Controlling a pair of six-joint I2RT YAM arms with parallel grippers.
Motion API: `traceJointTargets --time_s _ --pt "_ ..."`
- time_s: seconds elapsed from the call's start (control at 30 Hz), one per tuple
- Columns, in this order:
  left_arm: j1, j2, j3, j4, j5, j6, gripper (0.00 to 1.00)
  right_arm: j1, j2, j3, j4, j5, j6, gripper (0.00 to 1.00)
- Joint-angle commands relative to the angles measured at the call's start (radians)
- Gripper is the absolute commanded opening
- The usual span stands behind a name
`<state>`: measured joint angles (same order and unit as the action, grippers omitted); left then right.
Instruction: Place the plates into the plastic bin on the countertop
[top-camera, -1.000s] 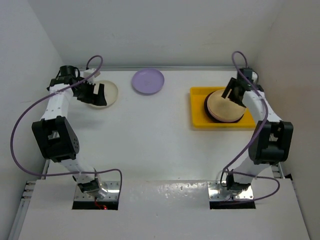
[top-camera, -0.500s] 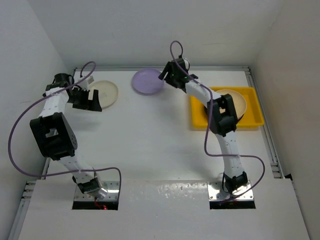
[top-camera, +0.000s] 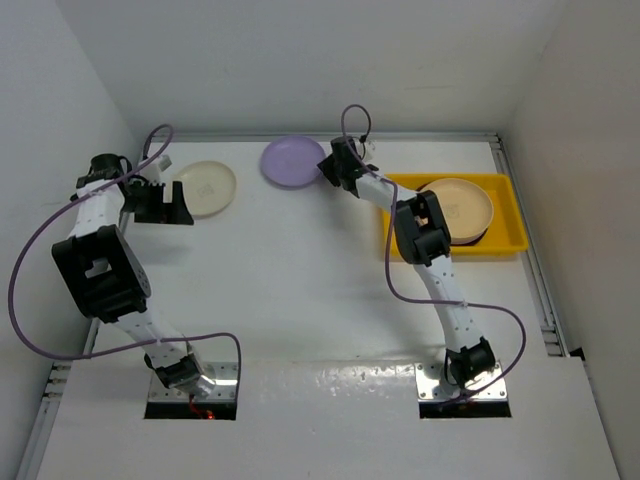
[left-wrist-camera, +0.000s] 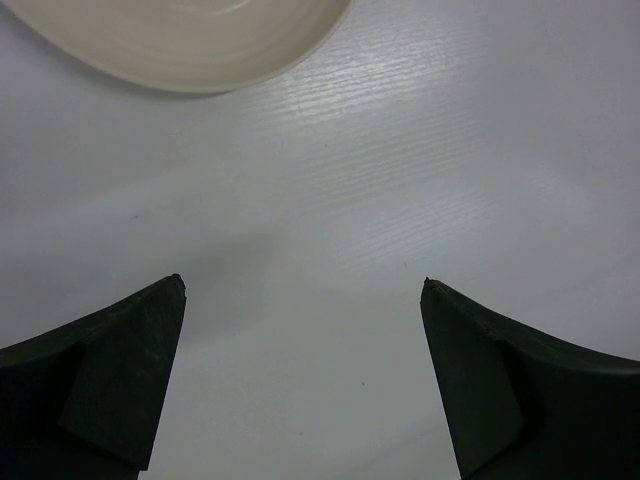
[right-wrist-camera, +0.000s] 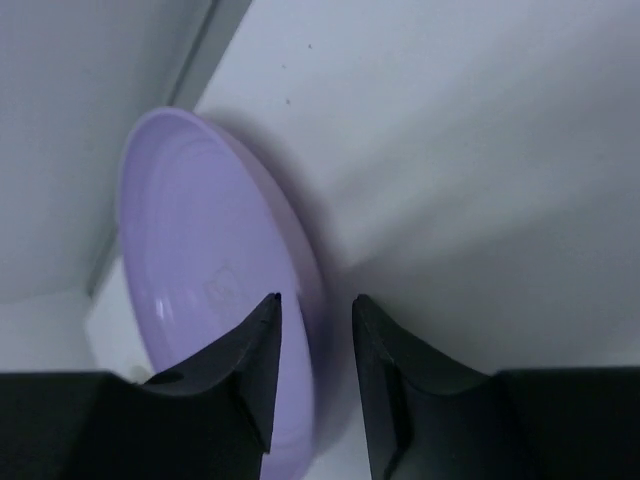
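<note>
Here the lilac plate (right-wrist-camera: 210, 290), lying on the counter (top-camera: 300, 290) by the back wall, is straddled at its rim by the right gripper (right-wrist-camera: 315, 300), jaws narrowly apart; a firm pinch cannot be confirmed. Pick-up is judged not yet complete; next, a secure clamp and a carry to the yellow bin (top-camera: 400, 246) are needed. The left gripper (left-wrist-camera: 300, 285) is spread wide beside the cream plate (top-camera: 205, 187).

Lab test cell: plain white walls (top-camera: 300, 70), white countertop (top-camera: 300, 280), two arms (top-camera: 100, 275) bolted at edge.
</note>
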<state>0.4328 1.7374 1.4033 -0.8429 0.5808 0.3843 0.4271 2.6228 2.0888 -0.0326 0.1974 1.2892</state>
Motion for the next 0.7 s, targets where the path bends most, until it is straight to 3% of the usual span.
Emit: traceJointTargets --time_s 0.0,0.17,0.27,0.37,0.47,0.53,0.63,0.67 --pt "0.027 0.008 0.012 0.007 0.039 0.014 1.0 0.019 0.042 0.031 -0.111 0.108 0.141 0.35" --pt "0.038 0.017 0.022 0.007 0.048 0.014 1.0 0.027 0.08 0.066 -0.147 0.145 0.13 0.31" --pt "0.047 0.017 0.022 0.007 0.048 0.014 1.0 0.027 0.097 0.096 -0.158 0.134 0.113 0.0" --pt "0.047 0.017 0.031 0.007 0.057 0.014 1.0 0.029 0.043 0.041 -0.049 0.087 0.012 0.0" --pt "0.047 0.027 0.04 -0.002 0.045 0.014 1.0 0.038 -0.125 0.016 0.002 0.042 -0.22 0.0" --pt "0.047 0.027 0.062 -0.002 0.021 0.014 1.0 0.042 -0.214 -0.093 0.026 -0.012 -0.366 0.0" --pt "0.047 0.008 0.071 -0.002 -0.019 0.037 1.0 0.007 -0.485 -0.346 0.134 -0.091 -0.459 0.0" --pt "0.047 0.008 0.08 -0.002 -0.05 0.038 1.0 -0.035 -0.595 -0.393 0.084 -0.125 -0.52 0.0"
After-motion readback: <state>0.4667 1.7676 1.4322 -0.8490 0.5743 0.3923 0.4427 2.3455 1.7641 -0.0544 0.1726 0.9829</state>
